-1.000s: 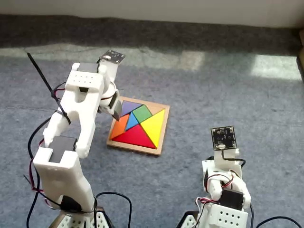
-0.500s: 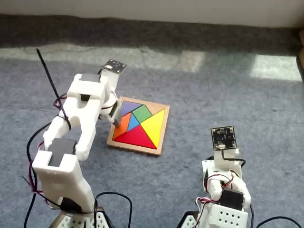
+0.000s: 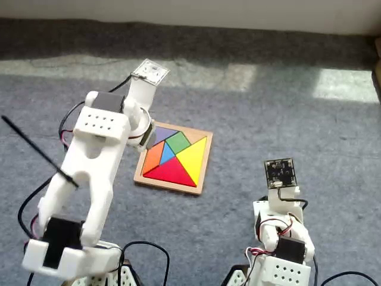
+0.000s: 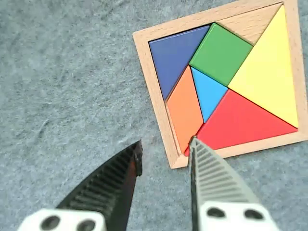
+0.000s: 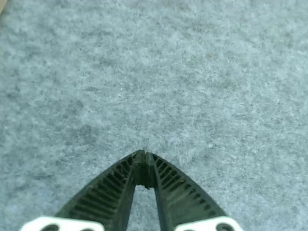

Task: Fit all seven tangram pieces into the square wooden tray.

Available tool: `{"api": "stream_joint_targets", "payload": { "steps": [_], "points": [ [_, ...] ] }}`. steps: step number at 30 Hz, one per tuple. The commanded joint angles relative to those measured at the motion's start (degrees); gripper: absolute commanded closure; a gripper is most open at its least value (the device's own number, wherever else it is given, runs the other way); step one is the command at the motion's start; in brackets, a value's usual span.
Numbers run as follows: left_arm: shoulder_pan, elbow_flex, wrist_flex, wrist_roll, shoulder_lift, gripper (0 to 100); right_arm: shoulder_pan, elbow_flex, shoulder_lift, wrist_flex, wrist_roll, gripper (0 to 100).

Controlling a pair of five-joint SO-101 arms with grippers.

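Shift: left arm [image 3: 89, 173] has reared up toward the camera.
Wooden tray [image 4: 154, 82]: lies on the grey worktop [image 5: 144, 57] and holds red triangle [image 4: 245, 120], orange parallelogram [image 4: 186, 108], light-blue triangle [image 4: 208, 91], yellow triangle [image 4: 267, 77], green square [image 4: 221, 53], dark-blue triangle [image 4: 175, 55].
Right hand [image 5: 144, 155]: pressed together, low over the worktop.
Left hand [image 4: 165, 143]: spread, one fingertip over the tray's corner.

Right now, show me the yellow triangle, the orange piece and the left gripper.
yellow triangle [image 4: 269, 72]: left wrist view, middle of its face.
orange piece [image 4: 185, 110]: left wrist view, middle of its face.
left gripper [image 4: 166, 143]: left wrist view, midway between fingertips.
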State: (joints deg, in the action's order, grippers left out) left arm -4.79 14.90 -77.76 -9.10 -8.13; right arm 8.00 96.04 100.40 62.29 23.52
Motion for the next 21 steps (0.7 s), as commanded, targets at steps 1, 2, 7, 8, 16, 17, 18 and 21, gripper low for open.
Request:
{"api": "stream_joint_targets", "payload": {
  "steps": [1, 2, 7, 8, 16, 17, 18, 21],
  "points": [
    [-1.01, 7.87, 3.08, 0.0, -15.34, 84, 0.66, 3.74, 0.75, 0.4, -0.09, 99.3],
    [-1.01, 11.12, 4.57, 0.0, -18.86, 84, 0.66, 3.74, 0.75, 0.4, -0.09, 99.3],
    [-0.92, 28.44, 12.92, 0.0, -35.21, 90, 0.66, 3.74, 0.75, 0.4, -0.09, 99.3],
    [-0.57, 31.87, 14.86, 0.0, -38.37, 93, 0.66, 3.74, 0.75, 0.4, -0.09, 99.3],
    [3.65, 52.0, 24.35, 0.0, -60.97, 99, 0.66, 3.56, 0.75, 0.4, -0.44, 99.3],
    [4.0, 53.67, 24.44, 0.0, -63.43, 99, 0.66, 3.56, 0.75, 0.31, -0.44, 99.3],
    [4.26, 55.25, 24.53, 0.0, -65.89, 99, 0.66, 3.65, 0.75, 0.04, -0.44, 99.3],
    [4.26, 60.35, 24.44, 0.0, -72.75, 99, 0.22, 3.74, 0.75, -0.04, -0.53, 99.3]
  ]
}}
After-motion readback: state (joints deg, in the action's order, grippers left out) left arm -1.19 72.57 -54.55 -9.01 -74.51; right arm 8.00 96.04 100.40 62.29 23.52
